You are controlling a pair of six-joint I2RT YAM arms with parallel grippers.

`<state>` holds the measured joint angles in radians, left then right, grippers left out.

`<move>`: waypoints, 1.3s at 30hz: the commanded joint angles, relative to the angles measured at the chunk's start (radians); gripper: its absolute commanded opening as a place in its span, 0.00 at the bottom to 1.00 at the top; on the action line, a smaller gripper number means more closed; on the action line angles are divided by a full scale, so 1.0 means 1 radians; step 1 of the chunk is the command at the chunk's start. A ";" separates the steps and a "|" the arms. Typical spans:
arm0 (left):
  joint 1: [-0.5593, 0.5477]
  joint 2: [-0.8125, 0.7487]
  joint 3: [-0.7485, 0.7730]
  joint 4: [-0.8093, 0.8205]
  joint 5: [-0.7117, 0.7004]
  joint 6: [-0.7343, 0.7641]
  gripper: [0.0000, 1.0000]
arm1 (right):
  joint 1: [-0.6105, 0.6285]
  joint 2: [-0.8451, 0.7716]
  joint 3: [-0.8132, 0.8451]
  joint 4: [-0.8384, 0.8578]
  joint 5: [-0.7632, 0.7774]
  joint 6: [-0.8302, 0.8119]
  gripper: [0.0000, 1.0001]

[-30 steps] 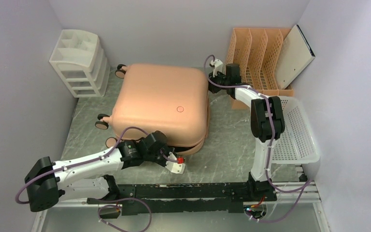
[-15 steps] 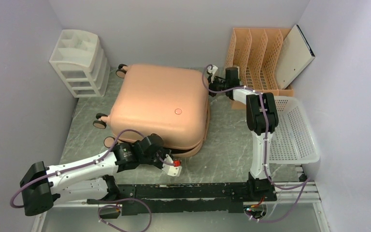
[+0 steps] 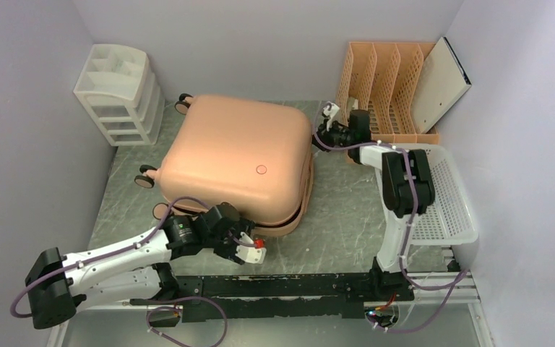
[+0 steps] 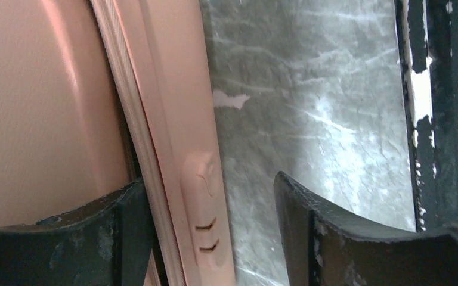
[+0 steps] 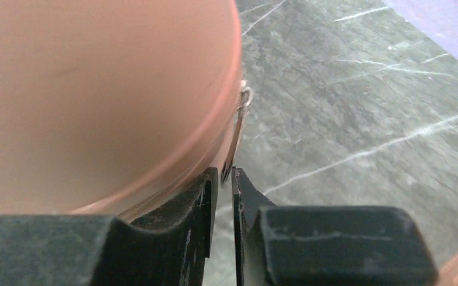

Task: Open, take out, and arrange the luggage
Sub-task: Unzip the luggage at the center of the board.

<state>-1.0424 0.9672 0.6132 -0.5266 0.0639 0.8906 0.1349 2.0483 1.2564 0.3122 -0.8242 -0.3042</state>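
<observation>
The luggage [image 3: 238, 163] is lying flat in the centre of the top view, wheels pointing toward the left edge; at its lower rim the left gripper [image 4: 212, 202] is gaping wide, one finger on either side of the shell's edge; at its upper-right corner the right gripper [image 5: 223, 173] is letting go of the metal zipper pull [image 5: 240, 119], jaws nearly touching.

White links [image 3: 115, 251], black joints [image 3: 403, 177], purple cables [image 3: 186, 200]

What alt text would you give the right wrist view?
The right gripper is slightly open at a thin metal zipper pull at the rounded corner of the pink luggage, which fills the left. Grey marbled table lies to the right.
</observation>
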 commanded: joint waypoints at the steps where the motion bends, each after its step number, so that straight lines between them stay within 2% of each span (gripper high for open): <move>1: 0.057 -0.068 0.012 -0.104 -0.008 -0.048 0.73 | 0.038 -0.195 -0.167 0.116 -0.154 0.044 0.22; 2: 0.070 -0.082 0.026 -0.122 0.012 -0.050 0.73 | 0.038 -0.223 -0.199 0.115 -0.163 0.040 0.23; 3: 0.083 -0.099 0.040 -0.140 0.035 -0.053 0.81 | 0.038 -0.249 -0.232 0.113 -0.172 0.039 0.23; 4: 0.098 -0.115 0.056 -0.158 0.057 -0.054 0.84 | 0.038 -0.274 -0.260 0.109 -0.189 0.036 0.23; 5: 0.114 -0.132 0.073 -0.179 0.099 -0.053 0.95 | 0.040 -0.297 -0.289 0.102 -0.201 0.032 0.23; 12: 0.233 -0.216 0.258 -0.387 0.416 -0.009 0.97 | 0.043 -0.421 -0.434 0.050 -0.225 -0.040 0.23; 15: 0.282 -0.243 0.326 -0.386 0.424 -0.034 0.97 | 0.044 -0.439 -0.470 0.039 -0.222 -0.044 0.23; 18: 0.326 -0.264 0.341 -0.281 0.244 -0.115 0.97 | 0.048 -0.447 -0.499 0.006 -0.212 -0.081 0.23; 21: 0.346 -0.281 0.318 -0.177 -0.007 -0.164 0.97 | 0.075 -0.472 -0.513 -0.100 -0.192 -0.200 0.23; 24: 0.369 -0.293 0.289 -0.112 -0.167 -0.191 0.97 | 0.129 -0.514 -0.524 -0.183 -0.135 -0.308 0.23; 32: 0.455 -0.303 0.233 -0.002 -0.415 -0.250 0.97 | 0.230 -0.574 -0.548 -0.317 -0.089 -0.467 0.24; 39: 0.519 -0.285 0.247 0.077 -0.483 -0.299 0.97 | 0.357 -0.637 -0.579 -0.491 -0.037 -0.688 0.24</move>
<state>-0.5526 0.6590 0.8459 -0.5484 -0.3233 0.6434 0.3672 1.4425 0.7177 0.0059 -0.7319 -0.8532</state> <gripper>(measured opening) 0.971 0.236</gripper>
